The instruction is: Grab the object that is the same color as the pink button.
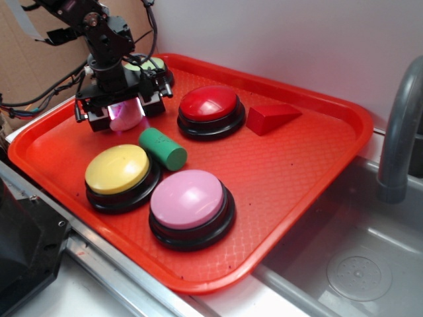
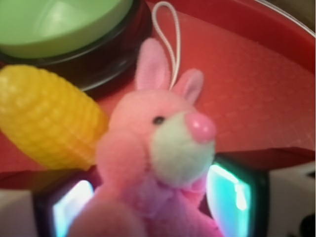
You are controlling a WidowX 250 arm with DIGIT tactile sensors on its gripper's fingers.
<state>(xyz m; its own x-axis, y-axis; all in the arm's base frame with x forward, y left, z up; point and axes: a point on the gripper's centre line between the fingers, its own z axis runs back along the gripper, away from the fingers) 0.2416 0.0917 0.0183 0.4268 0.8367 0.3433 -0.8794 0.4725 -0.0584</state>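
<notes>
From the exterior view we see little of the toy [image 1: 125, 117]: only a pink lump between the jaws, with the gripper [image 1: 123, 113] and arm covering most of it. The green button [image 1: 147, 65] behind the arm is almost wholly hidden, just a pale green rim showing, and the corn cannot be made out there at all. In the wrist view the toy [image 2: 165, 148] fills the frame, soft and out of focus, its lower body cut off at the bottom edge; we can make out two ears, a dark eye, a pink nose, a white face patch and a white loop. The jaws stand on either side of the toy, their lit pads [image 2: 232, 192] close against it, and appear closed on it, at the far left of the red tray [image 1: 310, 165]. The corn [image 2: 47, 118] lies just beside the toy, touching it, in front of the green button [image 2: 64, 24]. Elsewhere on the tray sit the green cylinder [image 1: 162, 148] near the gripper, the yellow button [image 1: 119, 173], the pink button [image 1: 190, 205], the red button [image 1: 210, 109] and a red wedge [image 1: 271, 117]. A sink [image 1: 357, 264] and faucet [image 1: 396, 132] lie to the right.
</notes>
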